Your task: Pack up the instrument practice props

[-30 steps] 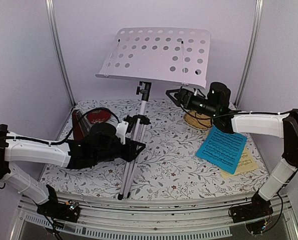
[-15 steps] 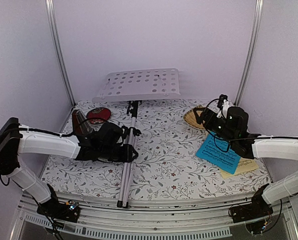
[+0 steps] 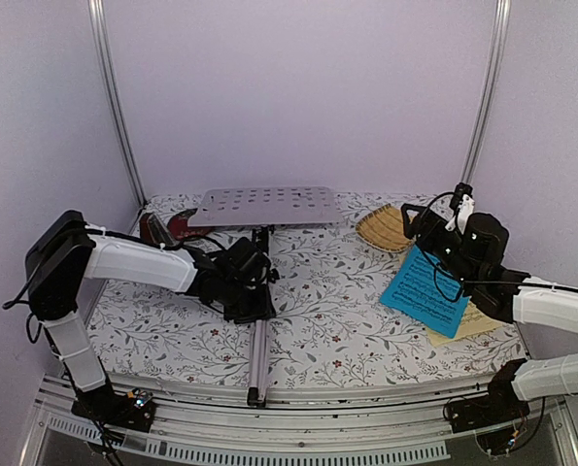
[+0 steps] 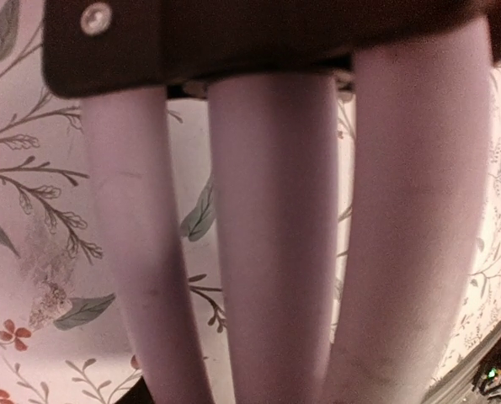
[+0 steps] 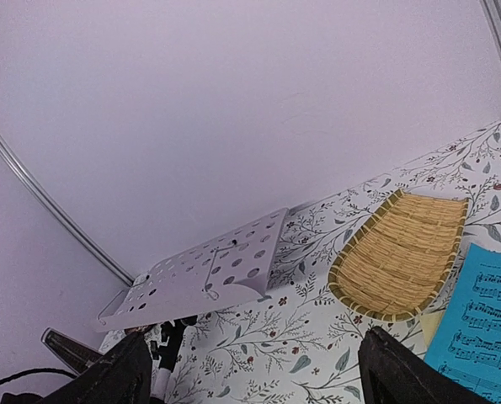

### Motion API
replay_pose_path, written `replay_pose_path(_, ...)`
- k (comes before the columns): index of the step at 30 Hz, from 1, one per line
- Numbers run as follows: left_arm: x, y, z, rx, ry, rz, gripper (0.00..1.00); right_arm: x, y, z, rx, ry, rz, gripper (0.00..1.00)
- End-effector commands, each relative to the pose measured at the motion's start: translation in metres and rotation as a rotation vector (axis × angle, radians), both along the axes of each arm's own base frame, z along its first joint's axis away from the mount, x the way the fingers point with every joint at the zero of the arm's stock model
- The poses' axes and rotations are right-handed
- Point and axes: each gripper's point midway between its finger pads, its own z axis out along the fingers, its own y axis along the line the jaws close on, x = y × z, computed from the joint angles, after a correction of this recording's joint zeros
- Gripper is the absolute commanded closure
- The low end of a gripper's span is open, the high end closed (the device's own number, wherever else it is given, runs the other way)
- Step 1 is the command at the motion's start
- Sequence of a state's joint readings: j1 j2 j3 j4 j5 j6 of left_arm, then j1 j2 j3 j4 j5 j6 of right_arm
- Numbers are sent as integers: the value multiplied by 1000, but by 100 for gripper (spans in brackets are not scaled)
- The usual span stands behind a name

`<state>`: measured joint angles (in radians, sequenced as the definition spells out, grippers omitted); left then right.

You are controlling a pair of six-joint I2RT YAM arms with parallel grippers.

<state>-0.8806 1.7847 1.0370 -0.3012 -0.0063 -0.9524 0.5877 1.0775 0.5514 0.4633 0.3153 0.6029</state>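
The left gripper (image 3: 253, 294), clamped on the music stand's (image 3: 264, 206) folded legs (image 4: 271, 236), should set them flat on the desk (image 3: 337, 316) gently; the right gripper (image 3: 423, 221) hangs open, well apart.

Woven straw tray (image 3: 384, 229) on floral-print table (image 3: 337, 311), near the back wall.
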Motion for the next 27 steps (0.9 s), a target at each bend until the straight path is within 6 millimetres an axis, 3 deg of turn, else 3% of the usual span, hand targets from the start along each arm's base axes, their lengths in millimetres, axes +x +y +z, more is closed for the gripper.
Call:
replay_pose_path(1, 58, -43, 78, -139, -285, -2, 98, -3, -10, -6, -25, 7, -35, 14)
replay_pose_path(4, 60, -43, 66, -92, -263, -10, 94, -3, -10, -7, -24, 9, -37, 14)
replay_pose_path(9, 62, -36, 45, 6, -246, -21, 79, -3, -10, -10, -16, 16, -36, 14)
replay_pose_path(17, 63, -28, 34, 101, -255, -43, 52, -2, -10, -10, -15, 16, -40, 14)
replay_pose_path(24, 63, -30, 39, 102, -281, -85, 36, -3, -11, -4, -14, 1, -42, 14)
replay_pose_path(27, 65, -39, 56, 55, -328, -132, 30, -4, -4, 4, -22, -26, -2, 14)
